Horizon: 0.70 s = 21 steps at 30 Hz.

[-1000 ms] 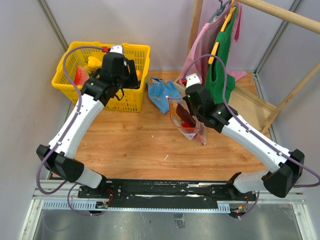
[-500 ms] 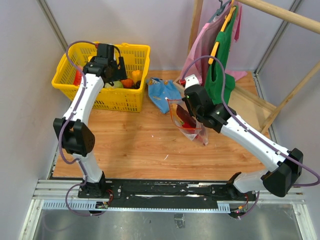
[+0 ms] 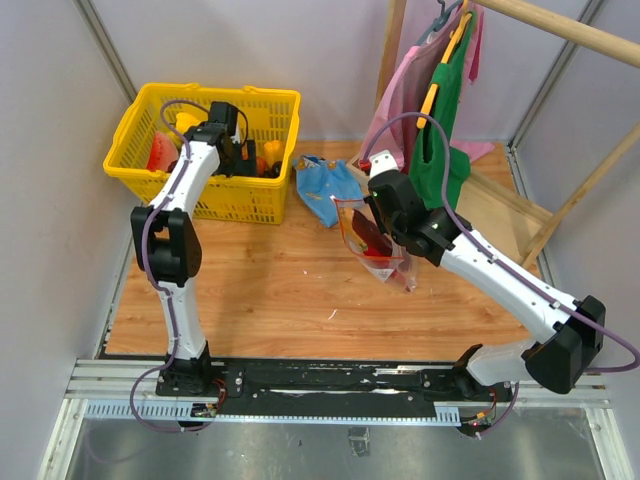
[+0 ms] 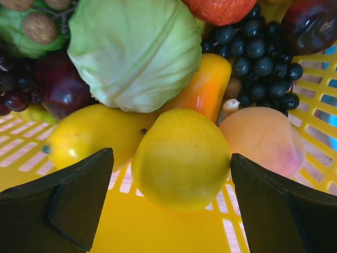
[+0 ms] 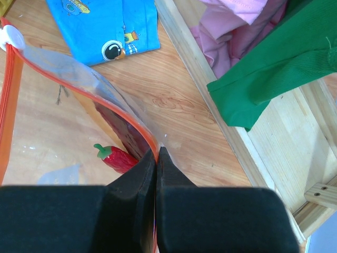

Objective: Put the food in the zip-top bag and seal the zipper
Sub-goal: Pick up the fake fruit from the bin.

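Note:
My left gripper point(image 3: 243, 156) is down inside the yellow mesh basket point(image 3: 215, 196). In the left wrist view it point(image 4: 171, 174) is open, with a finger on each side of a round yellow fruit point(image 4: 181, 158), not touching it. A lemon-shaped yellow fruit point(image 4: 89, 138) lies to its left, the orange-pink peach point(image 4: 263, 139) to its right, and the yellow-orange mango point(image 4: 202, 89) behind. My right gripper point(image 5: 157, 150) is shut on the red-orange zipper point(image 5: 113, 108) of the clear zip-top bag point(image 3: 375, 240) and holds it up, mouth open. The dark red slice point(image 5: 124, 134) lies inside.
A red chili point(image 5: 116, 157) also shows through the bag. The basket holds a green cabbage point(image 4: 134, 52), dark grapes point(image 4: 258, 52) and other toy food. A blue pouch point(image 3: 322, 185) lies behind the bag. A wooden rack with green and pink clothes point(image 3: 440, 130) stands at the back right.
My left arm has swung and stretched out over the basket, and its gripper has gone down among the fruit. My right gripper and the bag have stayed in place.

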{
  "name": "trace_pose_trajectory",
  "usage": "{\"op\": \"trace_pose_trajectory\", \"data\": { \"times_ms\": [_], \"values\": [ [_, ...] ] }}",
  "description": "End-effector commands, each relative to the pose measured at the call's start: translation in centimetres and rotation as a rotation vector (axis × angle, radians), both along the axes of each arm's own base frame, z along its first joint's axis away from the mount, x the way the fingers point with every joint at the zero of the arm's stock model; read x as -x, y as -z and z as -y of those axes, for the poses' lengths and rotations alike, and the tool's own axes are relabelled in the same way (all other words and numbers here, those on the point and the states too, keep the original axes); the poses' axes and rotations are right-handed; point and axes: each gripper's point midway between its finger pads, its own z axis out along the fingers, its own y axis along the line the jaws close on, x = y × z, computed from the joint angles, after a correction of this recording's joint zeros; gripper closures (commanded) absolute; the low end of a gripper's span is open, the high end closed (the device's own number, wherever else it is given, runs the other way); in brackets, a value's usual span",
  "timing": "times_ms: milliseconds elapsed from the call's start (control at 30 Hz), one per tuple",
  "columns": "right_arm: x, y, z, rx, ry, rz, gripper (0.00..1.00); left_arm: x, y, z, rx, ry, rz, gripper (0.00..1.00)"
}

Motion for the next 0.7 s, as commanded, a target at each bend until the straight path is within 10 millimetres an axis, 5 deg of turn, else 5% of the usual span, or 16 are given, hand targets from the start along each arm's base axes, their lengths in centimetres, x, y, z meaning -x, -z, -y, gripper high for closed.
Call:
{"op": "trace_pose_trajectory", "data": {
  "times_ms": [0,367,667],
  "values": [
    [-0.6,0.5,0.6,0.004,0.039,0.002,0.99,0.4,1.2,-0.1,0.001,0.032,-0.06,0.03],
    [-0.7,1.0,0.4,0.008,0.036,-0.008,0.99,1.5,6.6,0.4,0.013,0.064,-0.206,0.03],
    [-0.7,0.7,0.5,0.005,0.041,0.0,0.99,1.1,4.8,0.7,0.029,0.072,-0.167,0.24]
  ]
}}
